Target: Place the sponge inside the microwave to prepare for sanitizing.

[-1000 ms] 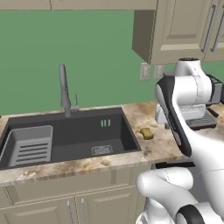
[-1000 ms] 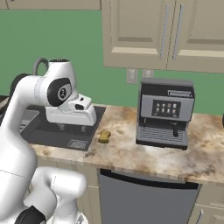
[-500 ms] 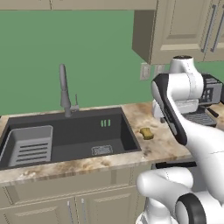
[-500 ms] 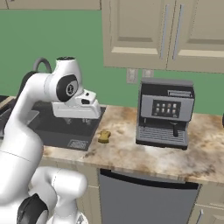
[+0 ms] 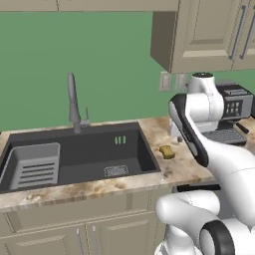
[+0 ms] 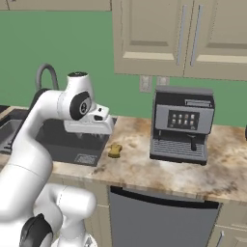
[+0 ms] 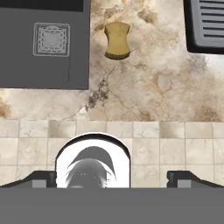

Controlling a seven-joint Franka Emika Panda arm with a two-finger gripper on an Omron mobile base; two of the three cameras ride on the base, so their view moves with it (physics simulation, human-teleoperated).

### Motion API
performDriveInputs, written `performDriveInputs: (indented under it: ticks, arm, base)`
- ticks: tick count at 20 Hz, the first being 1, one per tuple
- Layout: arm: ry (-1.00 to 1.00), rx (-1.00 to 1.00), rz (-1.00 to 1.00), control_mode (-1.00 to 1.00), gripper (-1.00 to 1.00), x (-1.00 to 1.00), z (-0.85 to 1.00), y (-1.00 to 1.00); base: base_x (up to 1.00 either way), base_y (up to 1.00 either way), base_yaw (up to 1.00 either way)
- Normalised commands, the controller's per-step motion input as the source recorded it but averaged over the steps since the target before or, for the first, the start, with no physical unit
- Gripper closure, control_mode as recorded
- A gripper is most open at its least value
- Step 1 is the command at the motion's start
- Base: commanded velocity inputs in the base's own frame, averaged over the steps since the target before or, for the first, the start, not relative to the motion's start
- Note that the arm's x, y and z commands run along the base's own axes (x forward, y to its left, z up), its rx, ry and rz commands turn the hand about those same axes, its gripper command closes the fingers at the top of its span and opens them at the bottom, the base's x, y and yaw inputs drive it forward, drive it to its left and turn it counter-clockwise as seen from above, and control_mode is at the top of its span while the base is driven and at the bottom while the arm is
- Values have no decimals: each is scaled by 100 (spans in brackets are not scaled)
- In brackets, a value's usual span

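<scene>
The sponge [image 5: 167, 151] is a small olive-yellow block lying flat on the marble counter, just right of the sink. It also shows between sink and coffee machine [image 6: 115, 150] and near the top of the hand view [image 7: 117, 40]. My gripper [image 6: 92, 137] hangs above the counter's front edge, in front of the sponge and apart from it. It points down at the counter and floor. Its fingertips [image 7: 43, 177] stand wide apart, so the gripper [image 7: 113, 178] is open with nothing in it. The microwave is out of view.
A dark sink [image 5: 79, 154] with a faucet [image 5: 73, 102] and a grey rack [image 5: 32, 164] takes up the left. A silver-black coffee machine [image 6: 182, 124] stands right of the sponge, its drip tray [image 7: 205, 24] close by. Wall cabinets [image 6: 178, 38] hang above.
The arm has moved slightly and the hand has shifted a little toward the sponge, over the counter's front edge. The gripper stays open. The sponge has not moved.
</scene>
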Motion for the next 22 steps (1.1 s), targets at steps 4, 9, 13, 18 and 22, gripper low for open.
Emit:
performDriveInputs:
  ticks: [4,9,13,18,22]
  arm:
    - [-3,0,0,-100,-100,15,-40,0]
    - [-4,0,0,-100,-100,19,-24,0]
    - [-1,0,0,-100,-100,21,-14,0]
    - [-1,0,0,-100,-100,34,-22,-1]
    - [-2,0,0,-100,-100,35,-15,0]
  base:
    - [0,0,0]
    - [0,0,0]
    - [0,0,0]
    - [0,0,0]
    - [0,0,0]
